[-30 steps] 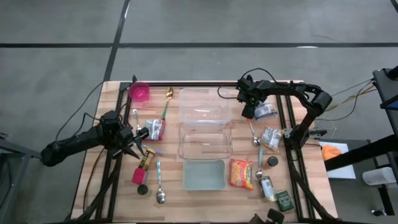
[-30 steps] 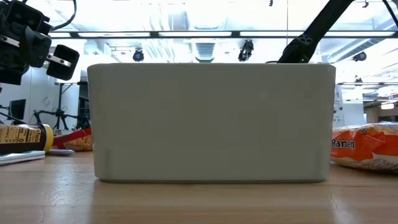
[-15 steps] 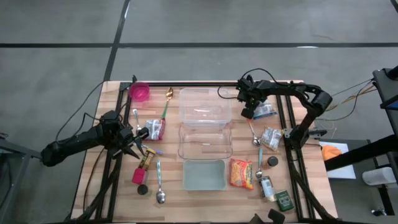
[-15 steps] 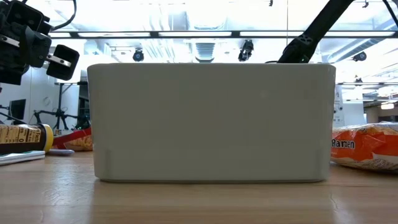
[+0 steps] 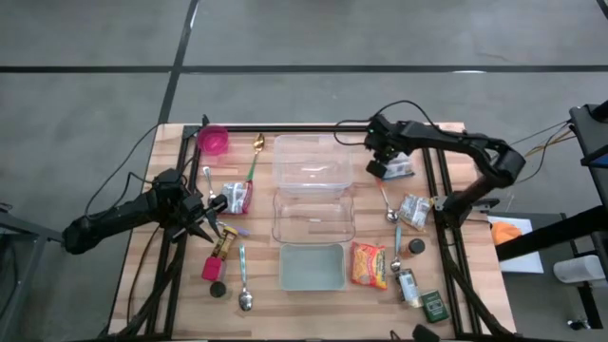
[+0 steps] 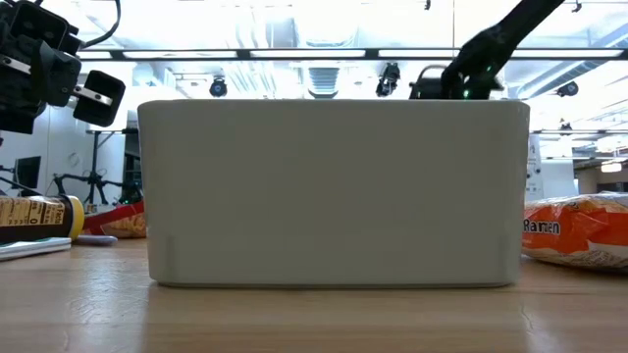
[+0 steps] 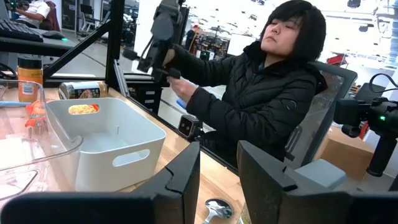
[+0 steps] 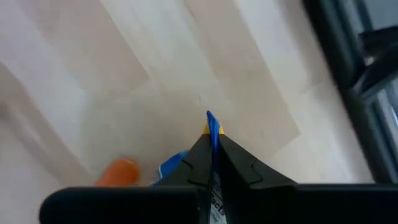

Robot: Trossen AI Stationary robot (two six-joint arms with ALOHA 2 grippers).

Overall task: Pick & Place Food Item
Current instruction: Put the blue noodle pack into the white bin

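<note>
1. Pinching a small blue-and-white food packet [image 5: 401, 168] by its edge, the right gripper [image 5: 378, 167] sits clamped near the bench's far right edge.
2. Carrying it into the clear plastic container [image 5: 312, 161] looks still to do.
3. Left gripper [image 5: 211, 226] idles part-open, empty, near the left edge.
4. Wooden-slat bench [image 5: 313, 307]; a seated person [image 7: 267, 99] beyond.

The right gripper [image 5: 379, 167] now has its fingers [image 8: 202, 157] pinched together on the edge of the blue-and-white packet [image 5: 399, 168], where a second ago they stood apart above it. The packet sits a little higher and further left than before. The right arm's elbow swings outward to the right, and in the low view more of the arm shows above the white bin [image 6: 330, 191]
</note>
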